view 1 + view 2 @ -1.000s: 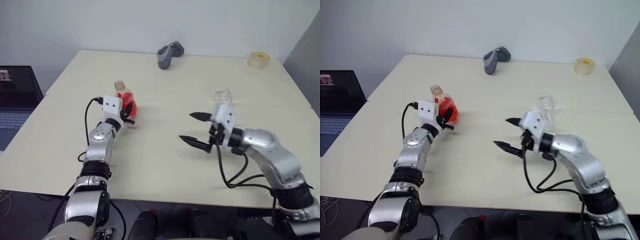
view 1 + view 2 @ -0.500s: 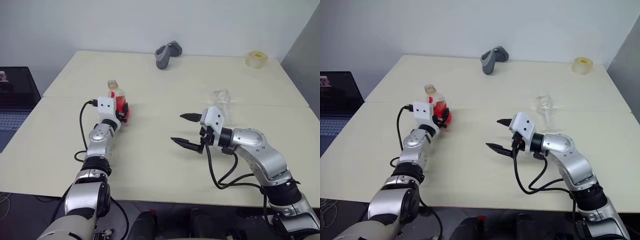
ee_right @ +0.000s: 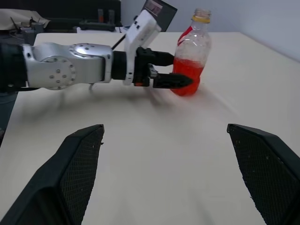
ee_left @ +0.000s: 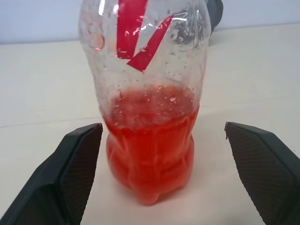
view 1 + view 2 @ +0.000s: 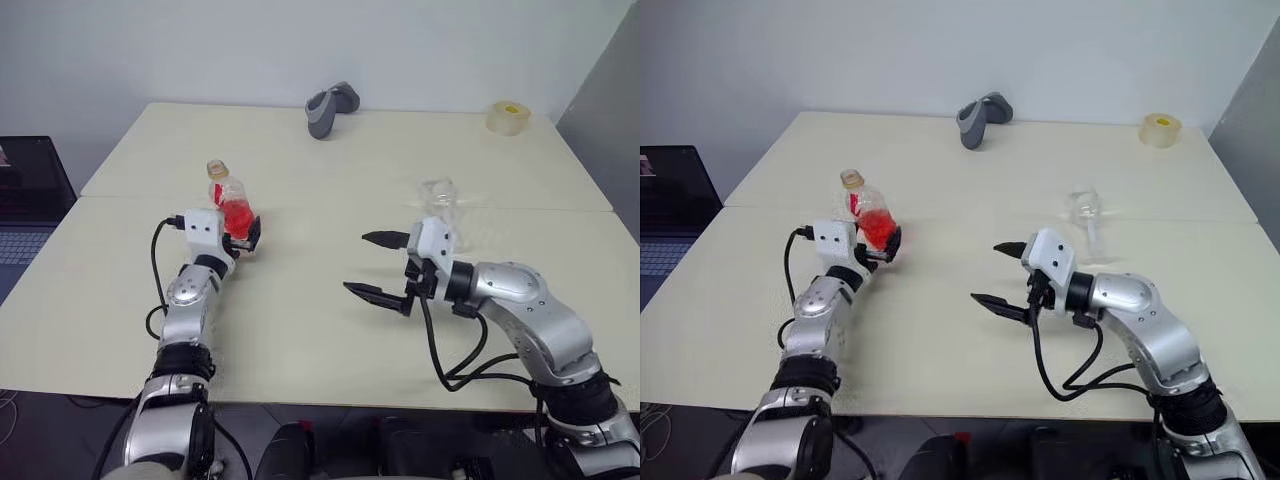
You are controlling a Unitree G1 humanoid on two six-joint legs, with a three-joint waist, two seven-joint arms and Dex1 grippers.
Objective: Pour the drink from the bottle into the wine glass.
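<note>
Plain cream bench (image 5: 300, 330) against a white wall. The bottle (image 5: 229, 200) stands upright with the drink (image 4: 150, 154) low inside, left end effector (image 5: 243, 238) spread wide around its base without touching. Wine glass (image 5: 440, 196) sits behind the right end effector (image 5: 381, 266), also spread, empty.

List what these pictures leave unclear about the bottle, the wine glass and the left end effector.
- Bottle: in the left wrist view its neck and mouth are cut off by the top edge.
- Wine glass: too faint against the table in the eye views to tell whether it holds any drink; the right end effector and wrist hide its foot.
- Left end effector: too small in the eye views to tell whether its fingers touch the bottle.
</note>
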